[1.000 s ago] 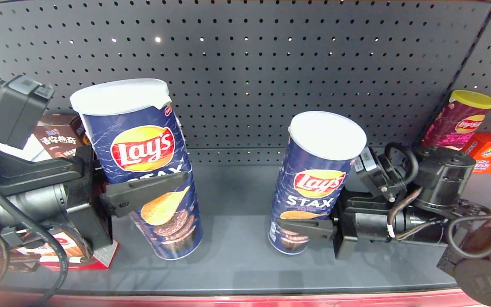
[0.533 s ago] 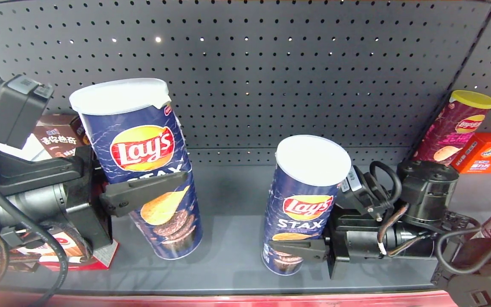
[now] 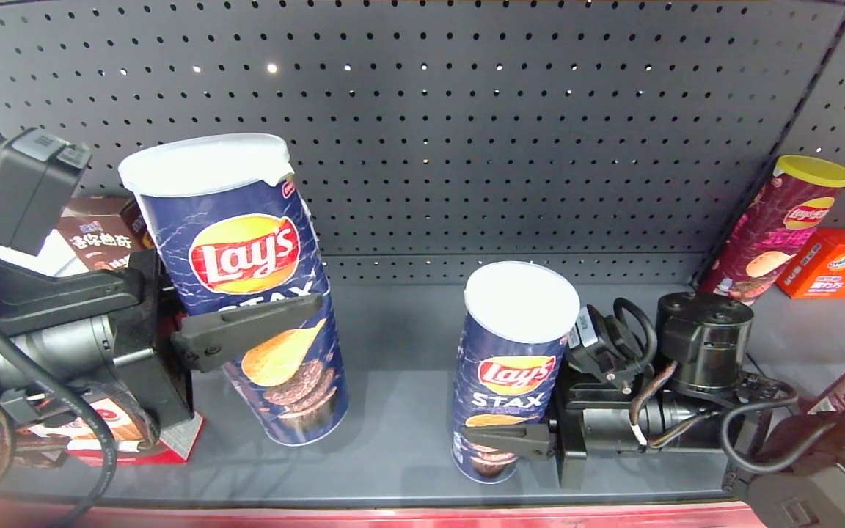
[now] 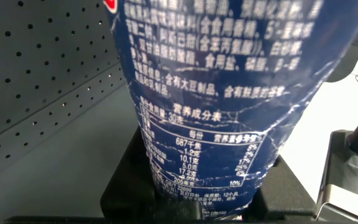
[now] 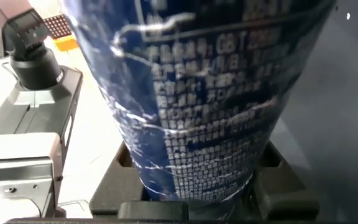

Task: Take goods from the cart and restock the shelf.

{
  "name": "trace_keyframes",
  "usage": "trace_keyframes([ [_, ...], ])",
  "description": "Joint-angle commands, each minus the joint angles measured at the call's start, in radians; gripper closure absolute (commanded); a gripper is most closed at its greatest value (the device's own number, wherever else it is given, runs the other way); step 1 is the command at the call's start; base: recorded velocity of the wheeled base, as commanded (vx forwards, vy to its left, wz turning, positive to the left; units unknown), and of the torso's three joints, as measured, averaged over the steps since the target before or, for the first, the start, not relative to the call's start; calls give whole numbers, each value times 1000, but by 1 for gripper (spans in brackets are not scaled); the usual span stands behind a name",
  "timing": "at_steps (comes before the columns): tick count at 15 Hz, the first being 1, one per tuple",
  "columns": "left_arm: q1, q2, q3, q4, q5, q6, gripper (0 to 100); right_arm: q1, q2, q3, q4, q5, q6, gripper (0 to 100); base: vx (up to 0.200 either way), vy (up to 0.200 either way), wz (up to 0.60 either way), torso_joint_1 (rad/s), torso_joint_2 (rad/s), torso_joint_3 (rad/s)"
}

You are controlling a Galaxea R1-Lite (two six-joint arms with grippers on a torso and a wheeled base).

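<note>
As the left gripper (image 3: 265, 326) is clamping the left chip can (image 3: 243, 257), the right gripper (image 3: 503, 440) is gripping the right chip can (image 3: 514, 359), which is standing upright near the front edge of the shelf (image 3: 400, 433).

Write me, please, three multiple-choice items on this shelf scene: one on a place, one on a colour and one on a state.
1. Where is the purple can?
A. On the floor.
B. Far right, beside the orange box.
C. In a basket.

2. What colour are the lids of the left blue can and the right blue can?
A. Yellow.
B. Red.
C. White.

3. The right claw is:
A. open, holding nothing.
B. shut on the orange box.
C. shut on the right blue can.

Answers:
1 B: it stands at the far right, next to the orange box.
2 C: both tops show white in the head view.
3 C: it clamps that can low on its side.
</note>
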Motion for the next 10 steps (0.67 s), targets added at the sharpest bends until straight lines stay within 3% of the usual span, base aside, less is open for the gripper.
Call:
trace_keyframes([
  [1, 0, -1, 2, 0, 0, 0, 100, -3, 15, 0, -1, 1, -1, 100, 0, 0, 0, 0, 0, 0],
  [4, 0, -1, 4, 2, 0, 0, 100, -9, 16, 0, -1, 1, -1, 100, 0, 0, 0, 0, 0, 0],
  [5, 0, -1, 4, 2, 0, 0, 100, -12, 16, 2, 1, -1, -3, 0, 0, 0, 0, 0, 0, 0],
  [10, 0, -13, 14, 0, -2, 0, 100, -16, -45, 31, 1, -4, -7, 0, 0, 0, 0, 0, 0, 0],
])
